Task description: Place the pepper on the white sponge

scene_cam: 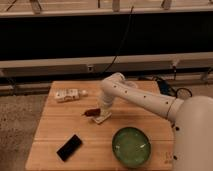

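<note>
Gripper (100,111): your arm reaches in from the right edge, with its tip down near the table's (55,132) middle; grip state cannot tell.
Pepper (91,113): right at the gripper tip, lying at the sponge's left end, touching or overlapping it.
Sponge (102,118): near the table's middle, just under the gripper.
Bowl (131,146): green, by the front right corner.
Black block (69,147): front left.
Carton (67,95): back left.

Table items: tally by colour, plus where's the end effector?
Red: 1, the pepper
White: 2, the white sponge and a white patterned carton
Green: 1, a green bowl
Black: 1, a flat black object
Pale: 1, a round item partly hidden behind the arm
Total: 6
The end effector is right over the white sponge, at the pepper.
</note>
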{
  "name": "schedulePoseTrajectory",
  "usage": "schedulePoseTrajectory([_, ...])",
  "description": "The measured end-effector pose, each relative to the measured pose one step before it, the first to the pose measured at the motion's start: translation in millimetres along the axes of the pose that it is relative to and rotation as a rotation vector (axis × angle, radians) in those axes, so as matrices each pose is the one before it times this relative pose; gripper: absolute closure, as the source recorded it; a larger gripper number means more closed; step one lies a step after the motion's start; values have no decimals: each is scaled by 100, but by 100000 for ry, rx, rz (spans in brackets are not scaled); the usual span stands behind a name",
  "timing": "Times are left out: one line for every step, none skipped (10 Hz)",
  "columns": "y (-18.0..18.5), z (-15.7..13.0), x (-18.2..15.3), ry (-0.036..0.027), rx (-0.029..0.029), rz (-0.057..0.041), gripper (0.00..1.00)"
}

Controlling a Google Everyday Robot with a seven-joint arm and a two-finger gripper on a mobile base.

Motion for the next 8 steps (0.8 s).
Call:
schedulePoseTrajectory([61,-9,93,-72,-34,-64,42])
schedulePoseTrajectory([74,-51,130,-38,45,-132,30])
schedulePoseTrajectory([34,16,35,-163,-17,-104,23])
schedulePoseTrajectory([79,-8,54,-146,-92,-134,20])
schedulePoseTrajectory([125,-22,61,-51,-328,-191,20])
schedulePoseTrajectory([34,-93,69,-120,137,-160,20])
schedulePoseTrajectory([-38,-347,-7,-132,229,-199,20])
schedulePoseTrajectory([161,-267,45,17,-454,-109,20])
